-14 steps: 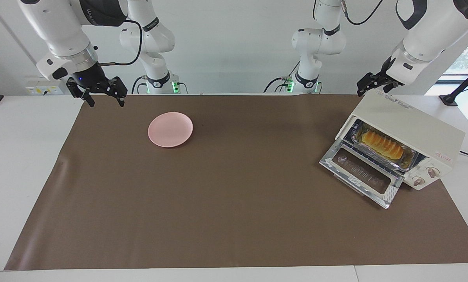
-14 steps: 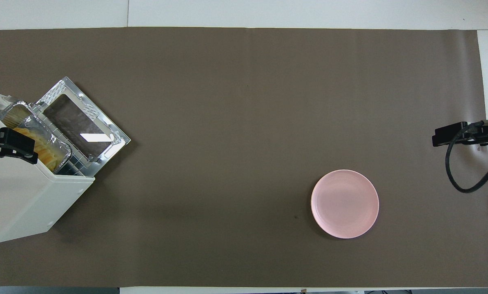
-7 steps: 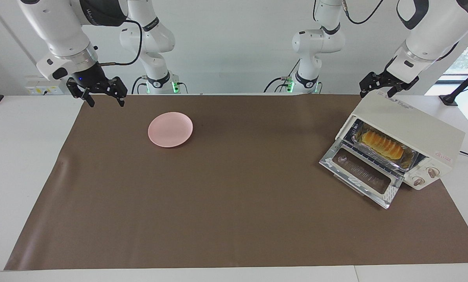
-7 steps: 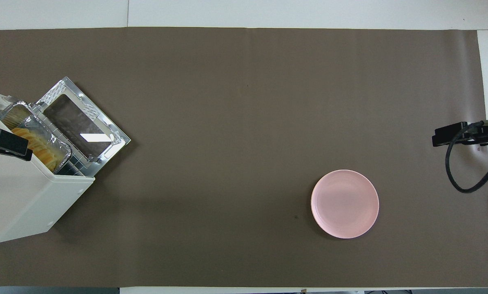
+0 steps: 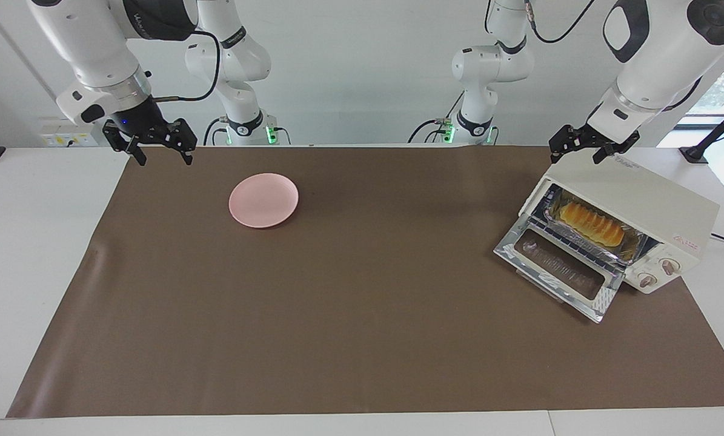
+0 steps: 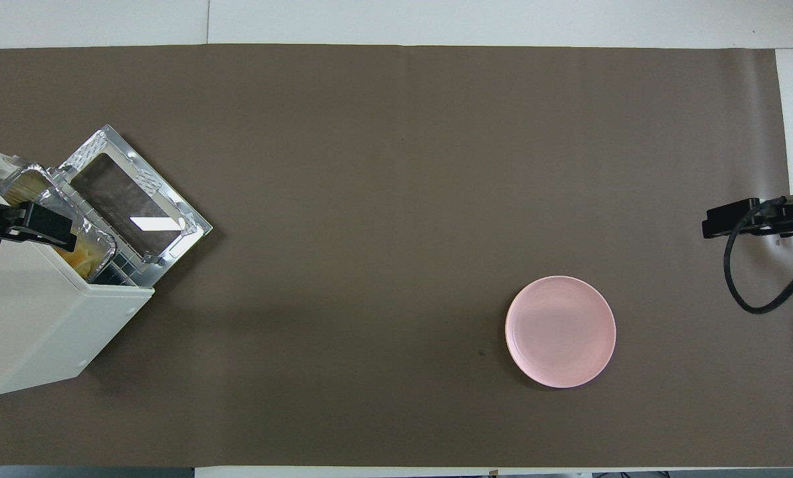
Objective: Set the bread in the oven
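The golden ridged bread (image 5: 589,223) lies in a crinkled foil tray (image 5: 631,242) on the rack inside the cream-white oven (image 5: 634,197). The oven's glass door (image 5: 558,267) hangs open and flat. In the overhead view the bread (image 6: 83,257) peeks out under the oven's top (image 6: 31,318). My left gripper (image 5: 575,156) hovers open and empty over the oven's top front edge; it also shows in the overhead view (image 6: 19,224). My right gripper (image 5: 165,158) waits open and empty above the mat's edge at the right arm's end.
An empty round pink plate (image 5: 263,200) sits on the brown mat (image 5: 362,315) toward the right arm's end, also in the overhead view (image 6: 561,331). The oven stands at an angle at the left arm's end, with two knobs (image 5: 658,272).
My left gripper has shifted over the oven's top toward its front edge and turned a little. The bread, oven, plate and right arm have not moved.
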You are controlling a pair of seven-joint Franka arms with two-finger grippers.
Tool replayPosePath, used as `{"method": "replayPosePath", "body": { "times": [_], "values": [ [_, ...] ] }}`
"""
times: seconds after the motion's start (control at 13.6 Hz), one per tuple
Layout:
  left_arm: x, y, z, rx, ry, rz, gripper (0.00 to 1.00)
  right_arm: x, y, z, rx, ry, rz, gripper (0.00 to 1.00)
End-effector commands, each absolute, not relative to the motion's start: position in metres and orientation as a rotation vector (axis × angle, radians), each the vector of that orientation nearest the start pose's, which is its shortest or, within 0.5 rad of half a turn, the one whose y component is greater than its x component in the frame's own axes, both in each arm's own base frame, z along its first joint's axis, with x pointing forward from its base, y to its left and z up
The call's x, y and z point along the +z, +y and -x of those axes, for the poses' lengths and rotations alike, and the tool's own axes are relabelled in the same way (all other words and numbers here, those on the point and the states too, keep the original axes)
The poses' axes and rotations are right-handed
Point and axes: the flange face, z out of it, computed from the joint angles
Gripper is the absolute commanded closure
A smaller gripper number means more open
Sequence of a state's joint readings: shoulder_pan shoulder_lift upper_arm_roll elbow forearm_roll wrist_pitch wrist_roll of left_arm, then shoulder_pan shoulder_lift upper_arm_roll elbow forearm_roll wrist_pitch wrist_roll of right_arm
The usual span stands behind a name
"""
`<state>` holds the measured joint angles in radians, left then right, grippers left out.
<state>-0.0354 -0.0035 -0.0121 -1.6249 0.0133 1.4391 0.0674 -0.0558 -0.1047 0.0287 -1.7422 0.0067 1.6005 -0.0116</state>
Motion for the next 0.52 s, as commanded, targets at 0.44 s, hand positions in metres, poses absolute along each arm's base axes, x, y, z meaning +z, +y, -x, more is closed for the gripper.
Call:
{"method": "replayPosePath", "body": {
  "times": [0.44],
  "values": [
    [0.5945, -0.0307, -0.5319, 0.254, 0.22, 3.1, 0.0, 0.6035, -0.0145, -0.5158, 0.068, 0.007, 3.146, 0.0]
  ]
}}
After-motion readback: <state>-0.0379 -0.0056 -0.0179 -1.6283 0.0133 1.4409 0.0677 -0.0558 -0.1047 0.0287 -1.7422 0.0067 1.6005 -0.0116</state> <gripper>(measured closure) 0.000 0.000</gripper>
